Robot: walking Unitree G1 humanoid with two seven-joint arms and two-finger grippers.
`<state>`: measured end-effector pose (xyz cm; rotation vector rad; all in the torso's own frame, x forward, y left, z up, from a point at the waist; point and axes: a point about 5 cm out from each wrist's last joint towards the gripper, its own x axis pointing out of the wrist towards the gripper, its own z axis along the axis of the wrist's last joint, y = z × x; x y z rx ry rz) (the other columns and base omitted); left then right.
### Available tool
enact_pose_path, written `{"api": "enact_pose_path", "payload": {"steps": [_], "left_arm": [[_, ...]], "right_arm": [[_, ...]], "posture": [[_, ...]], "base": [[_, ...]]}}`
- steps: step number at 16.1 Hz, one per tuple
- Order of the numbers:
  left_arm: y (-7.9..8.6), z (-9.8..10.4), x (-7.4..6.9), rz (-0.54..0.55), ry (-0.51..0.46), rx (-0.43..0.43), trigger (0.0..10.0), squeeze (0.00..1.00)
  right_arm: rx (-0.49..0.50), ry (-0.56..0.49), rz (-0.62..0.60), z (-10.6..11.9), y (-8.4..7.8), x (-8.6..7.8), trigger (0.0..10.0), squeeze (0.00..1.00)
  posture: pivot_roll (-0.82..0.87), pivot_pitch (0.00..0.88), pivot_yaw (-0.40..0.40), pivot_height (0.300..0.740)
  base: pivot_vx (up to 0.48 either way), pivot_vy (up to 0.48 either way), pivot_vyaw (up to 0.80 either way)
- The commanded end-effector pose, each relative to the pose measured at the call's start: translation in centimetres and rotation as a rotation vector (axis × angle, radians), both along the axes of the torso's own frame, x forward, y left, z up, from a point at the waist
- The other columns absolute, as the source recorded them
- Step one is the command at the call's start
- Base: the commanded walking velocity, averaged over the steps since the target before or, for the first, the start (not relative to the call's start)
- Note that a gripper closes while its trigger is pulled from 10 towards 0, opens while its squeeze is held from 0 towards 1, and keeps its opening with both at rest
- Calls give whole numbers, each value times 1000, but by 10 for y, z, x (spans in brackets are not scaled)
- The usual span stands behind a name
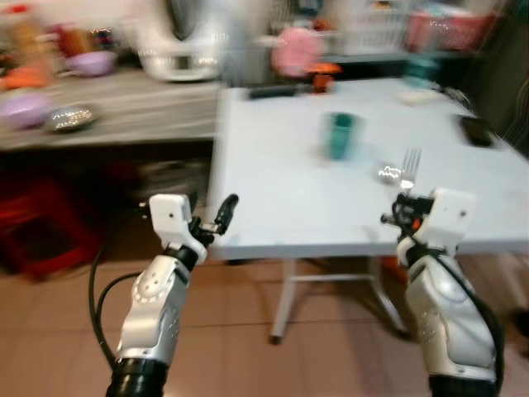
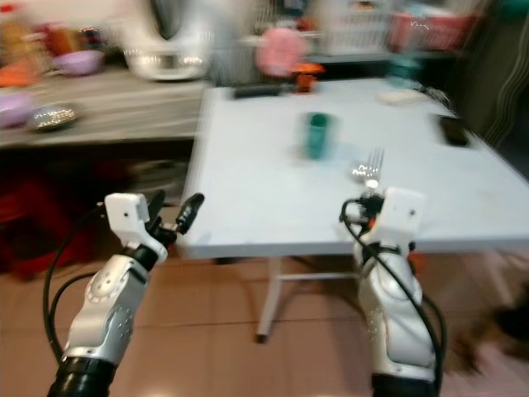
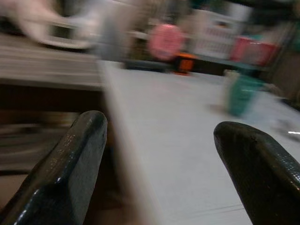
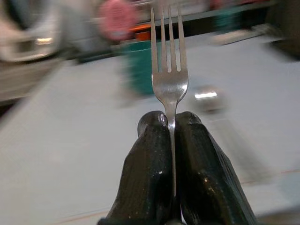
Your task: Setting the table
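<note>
Right wrist view, right tool (image 4: 171,123) pinching slim metal fork (image 4: 169,70), four tines

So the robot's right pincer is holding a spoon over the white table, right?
Not a spoon. The right pincer is shut on a fork, tines pointing away, as the right wrist view shows. It is at the near edge of the white table.
</note>
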<state>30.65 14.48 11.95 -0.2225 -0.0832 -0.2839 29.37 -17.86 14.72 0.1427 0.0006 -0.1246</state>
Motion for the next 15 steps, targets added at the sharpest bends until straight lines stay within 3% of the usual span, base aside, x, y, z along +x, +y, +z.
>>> {"api": "enact_pose_path", "payload": {"steps": [1, 5, 15], "left_arm": [[4, 0, 0, 23, 1, 3, 10000, 0], [4, -1, 1, 34, 2, 5, 10000, 0], [4, -1, 3, 50, -2, 16, 10000, 0]], "right_arm": [[-3, -37, 20, 8, 3, 1, 10000, 0], [-2, -43, 23, 10, 3, 1, 10000, 0], [2, -56, 16, 12, 2, 2, 10000, 0]], "posture": [[-61, 18, 60, 740], [-61, 18, 60, 740], [-66, 18, 60, 740]], "base": [[0, 416, 794], [0, 420, 558], [0, 425, 0]]}}
